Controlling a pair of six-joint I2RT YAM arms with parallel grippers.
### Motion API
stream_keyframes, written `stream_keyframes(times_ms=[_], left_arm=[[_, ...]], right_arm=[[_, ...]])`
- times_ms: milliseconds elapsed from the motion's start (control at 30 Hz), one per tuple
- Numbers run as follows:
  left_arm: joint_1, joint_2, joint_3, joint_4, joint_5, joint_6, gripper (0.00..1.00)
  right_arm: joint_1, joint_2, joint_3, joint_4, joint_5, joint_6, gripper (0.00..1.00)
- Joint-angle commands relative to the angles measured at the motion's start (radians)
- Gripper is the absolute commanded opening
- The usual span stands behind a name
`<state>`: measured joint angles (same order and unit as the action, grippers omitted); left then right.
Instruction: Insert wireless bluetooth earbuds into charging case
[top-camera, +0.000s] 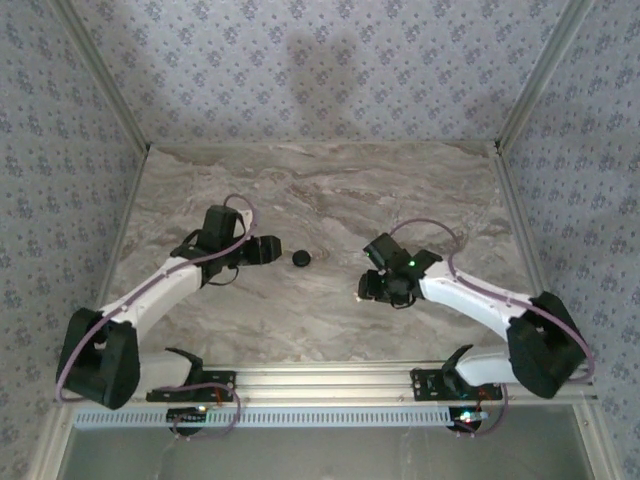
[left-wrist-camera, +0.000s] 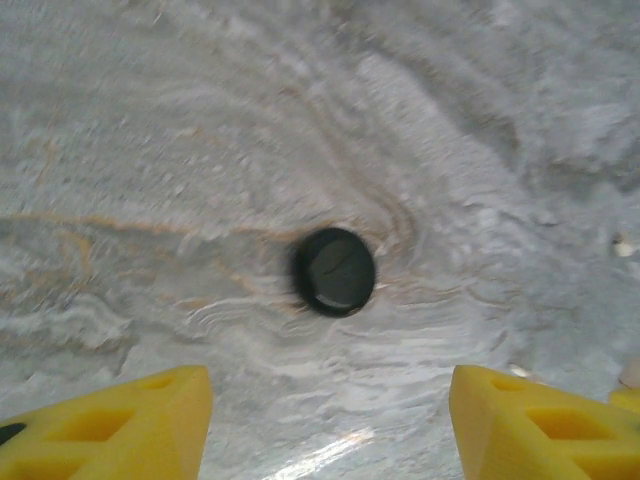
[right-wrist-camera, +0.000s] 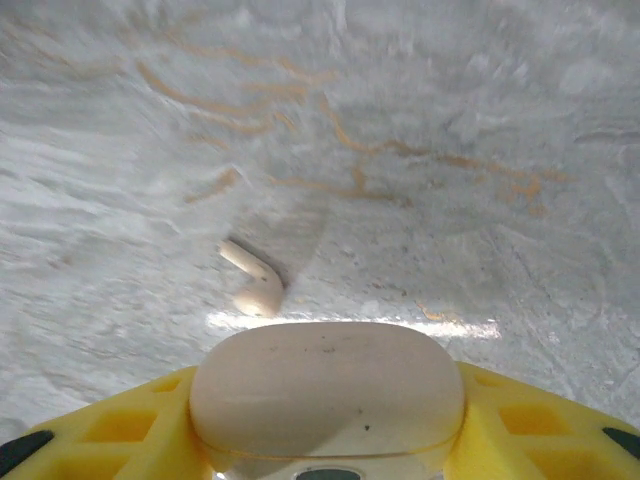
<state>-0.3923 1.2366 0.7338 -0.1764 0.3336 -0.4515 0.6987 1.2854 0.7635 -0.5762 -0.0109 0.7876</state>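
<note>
Marble tabletop (top-camera: 330, 190); right hand (right-wrist-camera: 330, 400) grips the case (right-wrist-camera: 320, 365); pale earbud (right-wrist-camera: 252, 282) lies just beyond; left hand (left-wrist-camera: 330, 420), open and empty, should likely fetch it.

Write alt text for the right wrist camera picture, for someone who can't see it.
A pale beige charging case sits gripped between the right gripper and its yellow fingers at the bottom. Just beyond it, a small pale earbud with a short stem lies on the grey marbled table.
</note>
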Motion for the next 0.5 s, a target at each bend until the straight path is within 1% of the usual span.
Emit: stream_keyframes(times_ms=[0, 133, 200, 267, 400, 467], left_arm=[[0.003, -0.077, -0.045, 0.132, 0.076, 0.051, 0.64], [-0.009, -0.154, -0.109, 0.264, 0.109, 0.116, 0.64], [-0.018, -0.191, -0.143, 0.33, 0.12, 0.158, 0.63], [-0.036, -0.231, -0.18, 0.395, 0.116, 0.206, 0.63], [-0.086, -0.302, -0.278, 0.565, 0.111, 0.317, 0.6], [-0.11, -0.327, -0.312, 0.614, 0.119, 0.362, 0.59]], right_arm=[[-0.005, -0.094, -0.051, 0.1, 0.049, 0.063, 0.49], [-0.007, -0.196, -0.096, 0.219, 0.03, 0.08, 0.49], [-0.009, -0.223, -0.107, 0.275, 0.016, 0.078, 0.49], [-0.012, -0.23, -0.104, 0.322, -0.005, 0.064, 0.49], [-0.026, -0.209, -0.075, 0.411, -0.085, 0.033, 0.49], [-0.036, -0.199, -0.061, 0.453, -0.127, 0.029, 0.49]])
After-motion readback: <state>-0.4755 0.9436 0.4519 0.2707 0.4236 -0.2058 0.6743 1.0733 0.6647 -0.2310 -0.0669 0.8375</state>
